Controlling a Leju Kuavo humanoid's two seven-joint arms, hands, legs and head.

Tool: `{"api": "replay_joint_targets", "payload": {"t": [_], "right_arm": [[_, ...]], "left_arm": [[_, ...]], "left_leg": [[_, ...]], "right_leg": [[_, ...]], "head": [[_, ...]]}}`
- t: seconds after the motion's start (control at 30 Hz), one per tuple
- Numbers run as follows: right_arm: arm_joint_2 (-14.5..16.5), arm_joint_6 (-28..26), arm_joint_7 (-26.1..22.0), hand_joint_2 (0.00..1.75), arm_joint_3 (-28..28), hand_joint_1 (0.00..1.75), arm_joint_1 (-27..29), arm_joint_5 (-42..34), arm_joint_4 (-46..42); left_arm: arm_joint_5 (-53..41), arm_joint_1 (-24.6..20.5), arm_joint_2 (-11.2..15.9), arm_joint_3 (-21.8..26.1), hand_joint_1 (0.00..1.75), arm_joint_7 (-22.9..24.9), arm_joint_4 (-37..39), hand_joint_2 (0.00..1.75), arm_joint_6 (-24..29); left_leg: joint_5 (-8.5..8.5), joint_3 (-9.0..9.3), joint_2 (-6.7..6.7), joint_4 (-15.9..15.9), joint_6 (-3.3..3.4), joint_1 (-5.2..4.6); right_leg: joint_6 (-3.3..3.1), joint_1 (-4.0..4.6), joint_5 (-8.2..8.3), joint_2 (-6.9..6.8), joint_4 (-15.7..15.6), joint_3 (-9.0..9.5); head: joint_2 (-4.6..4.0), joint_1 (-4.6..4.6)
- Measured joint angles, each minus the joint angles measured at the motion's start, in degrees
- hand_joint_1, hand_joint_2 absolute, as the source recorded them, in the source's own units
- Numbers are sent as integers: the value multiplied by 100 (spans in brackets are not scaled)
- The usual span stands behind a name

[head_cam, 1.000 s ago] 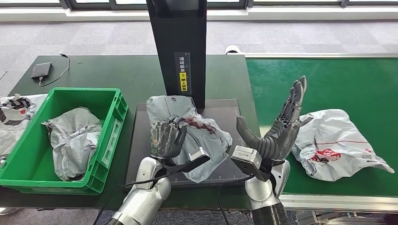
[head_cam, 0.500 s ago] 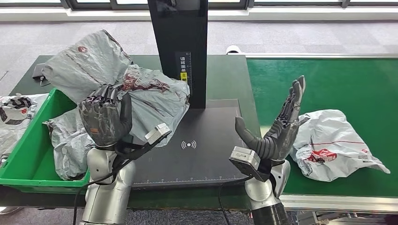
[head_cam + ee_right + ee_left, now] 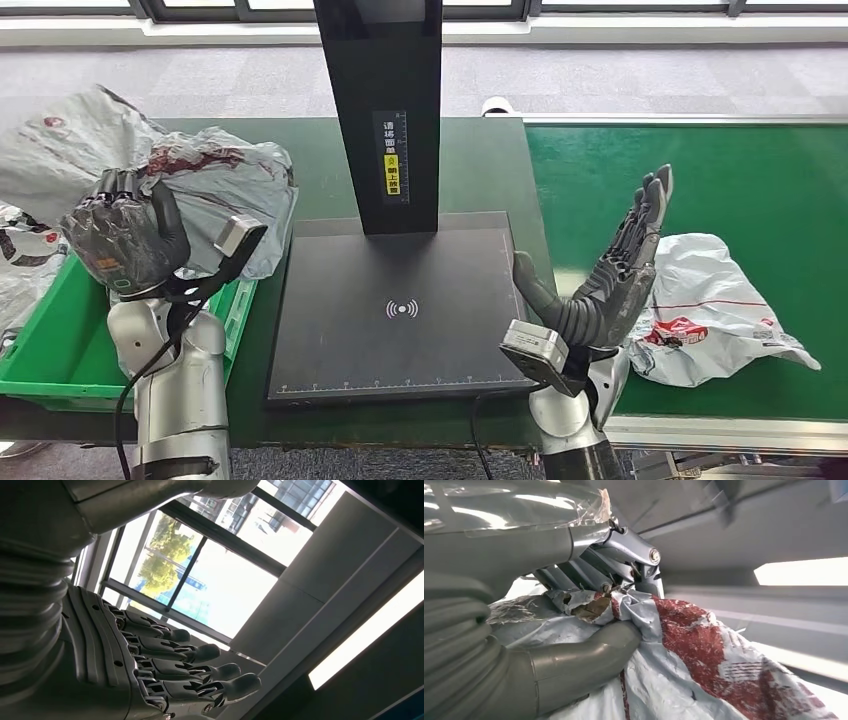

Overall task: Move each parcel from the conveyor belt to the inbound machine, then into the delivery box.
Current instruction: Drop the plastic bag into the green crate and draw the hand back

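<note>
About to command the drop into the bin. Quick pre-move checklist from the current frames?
1. Left hand grips the grey parcel: ok, thumb and fingers clamp its torn edge in the wrist view.
2. Parcel over the green box: ok for the hand; part of the bag overhangs the box's right rim.
3. Room in the box: cannot tell, arm and parcel hide the inside.
4. Scanner plate free: ok.
5. Right hand holds nothing, fingers spread: ok.
6. White parcel waiting on the belt: ok.
</note>
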Motion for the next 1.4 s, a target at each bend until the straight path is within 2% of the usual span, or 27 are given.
{"api": "replay_joint_targets", "payload": {"t": [0.13,0.23,0.37,0.53,0.57,0.67,0.7,0.77,0.9,1.27,1.4], "right_arm": [[-10,0,43,175,-21,0,91,82,-151],[-20,0,115,175,-27,0,165,138,-279],[-30,24,184,175,-27,0,206,162,-366],[-32,107,258,175,-27,0,207,184,-396],[-32,108,264,175,-27,0,208,184,-402],[-32,120,277,175,-27,0,208,192,-410],[-32,132,283,175,-27,0,208,198,-410],[-32,160,303,175,-27,0,208,217,-410],[-32,175,333,175,-27,0,207,244,-410],[-32,175,377,175,-48,0,209,269,-410],[-32,188,376,175,-74,0,214,266,-402]], "left_arm": [[-336,-455,303,905,175,327,883,175,-7],[-443,-673,464,1340,175,586,1375,175,-7],[-461,-791,609,1609,175,792,1763,175,-6],[-504,-813,733,1687,175,1078,1977,175,-4],[-506,-814,751,1695,137,1094,2000,175,-4],[-508,-816,787,1721,6,1160,2057,175,-4],[-508,-816,795,1728,0,1191,2067,175,-4],[-502,-816,804,1738,0,1208,2051,175,-4],[-482,-816,806,1747,0,1061,1927,0,-4],[-479,-826,795,1751,0,970,1653,0,-4],[-412,-827,778,1769,0,756,1564,0,-4]], "left_leg": [[2,1,6,0,-2,2],[2,0,5,0,-3,3],[1,-2,4,0,-3,3],[1,-3,4,1,-3,1],[1,-3,4,1,-3,1],[1,-3,2,1,-3,1],[1,-3,2,1,-3,2],[2,-2,3,1,-3,3],[2,-3,2,1,-3,3],[2,-2,2,1,-3,3],[2,-2,2,1,-3,3]], "right_leg": [[-1,2,1,7,3,-5],[-2,2,1,9,4,-4],[-2,1,0,9,3,-3],[-1,0,0,8,3,-3],[-1,0,1,8,2,-3],[-1,1,0,6,3,-3],[-1,1,1,6,3,-3],[-1,2,1,6,3,-4],[-2,2,0,6,4,-3],[-1,1,1,6,4,-3],[-1,1,1,6,4,-3]], "head": [[-1,-1],[1,-1],[0,0],[0,-1],[0,-1],[0,0],[1,-1],[0,-1],[0,-1],[-1,0],[-1,-1]]}}
